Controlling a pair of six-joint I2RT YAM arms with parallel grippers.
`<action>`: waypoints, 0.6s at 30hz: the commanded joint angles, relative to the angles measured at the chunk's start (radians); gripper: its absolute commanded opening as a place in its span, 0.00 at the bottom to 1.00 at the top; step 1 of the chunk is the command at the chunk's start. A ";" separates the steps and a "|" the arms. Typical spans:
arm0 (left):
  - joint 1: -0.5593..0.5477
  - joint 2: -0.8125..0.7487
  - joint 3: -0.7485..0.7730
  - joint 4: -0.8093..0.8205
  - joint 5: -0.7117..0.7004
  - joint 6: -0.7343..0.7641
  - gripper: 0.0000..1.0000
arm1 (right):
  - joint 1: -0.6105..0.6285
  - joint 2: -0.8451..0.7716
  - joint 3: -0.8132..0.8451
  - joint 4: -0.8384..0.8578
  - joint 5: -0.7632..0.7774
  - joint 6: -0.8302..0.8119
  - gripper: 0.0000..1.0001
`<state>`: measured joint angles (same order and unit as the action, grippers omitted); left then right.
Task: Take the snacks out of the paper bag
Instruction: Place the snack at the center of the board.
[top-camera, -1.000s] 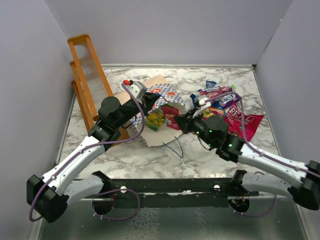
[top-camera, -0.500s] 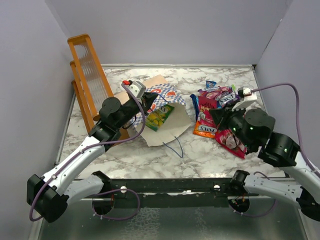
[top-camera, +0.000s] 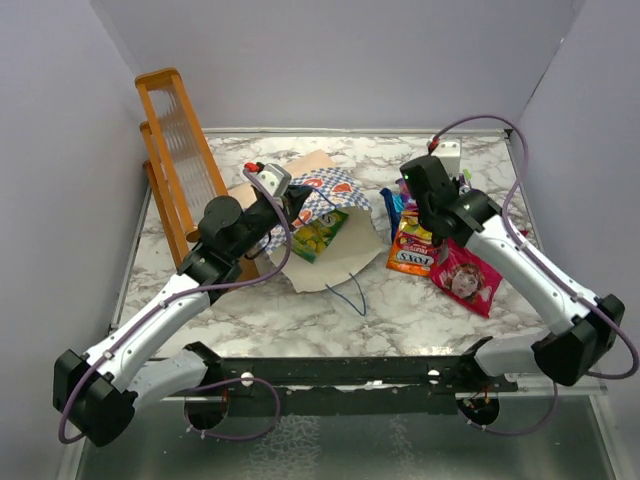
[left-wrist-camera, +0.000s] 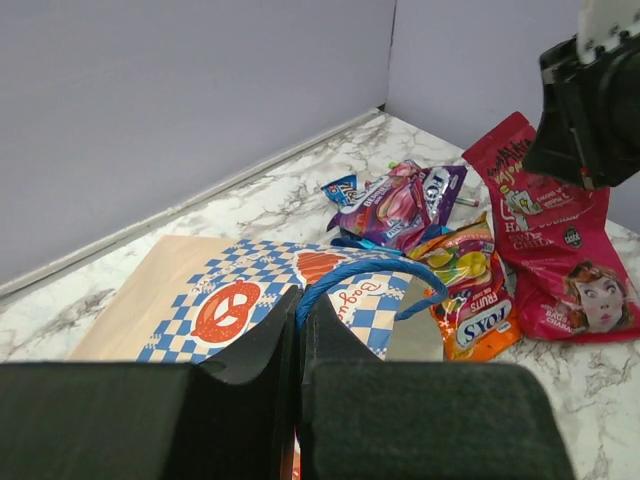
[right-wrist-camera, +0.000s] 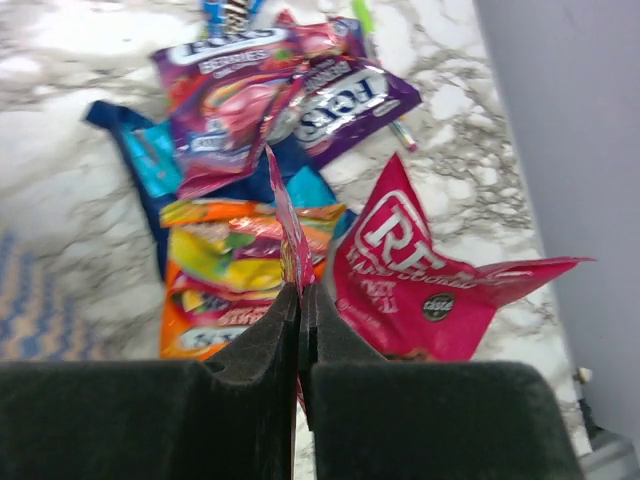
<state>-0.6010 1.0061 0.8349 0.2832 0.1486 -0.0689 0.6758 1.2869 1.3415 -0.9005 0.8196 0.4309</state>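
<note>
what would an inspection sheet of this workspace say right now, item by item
surface: white-grey marbled tabletop, no spills seen
job's things: blue-and-white checkered paper bag lying on its side, a green-yellow candy bag in its open mouth; outside, to its right, an orange-red bag, a pink-red pouch and a purple packet in a loose pile
clutter: orange wooden rack leaning at the left wall
jaws: left jaws shut on the bag's thin blue cord handle; right jaws shut on a thin pink-red packet, seen edge-on
cables: purple cables loop along both arms
surroundings: plain pale walls on three sides
</note>
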 joint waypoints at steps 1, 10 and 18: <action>0.012 -0.036 -0.003 0.028 -0.037 0.021 0.00 | -0.149 0.133 0.101 0.029 -0.029 -0.140 0.02; 0.041 0.072 0.133 0.052 -0.023 -0.013 0.00 | -0.204 0.304 0.152 0.020 0.040 -0.177 0.02; 0.044 0.182 0.330 0.010 -0.060 0.020 0.00 | -0.255 0.342 0.078 0.039 0.060 -0.184 0.02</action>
<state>-0.5594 1.1736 1.0996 0.2745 0.1246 -0.0719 0.4423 1.6192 1.4525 -0.8917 0.8249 0.2642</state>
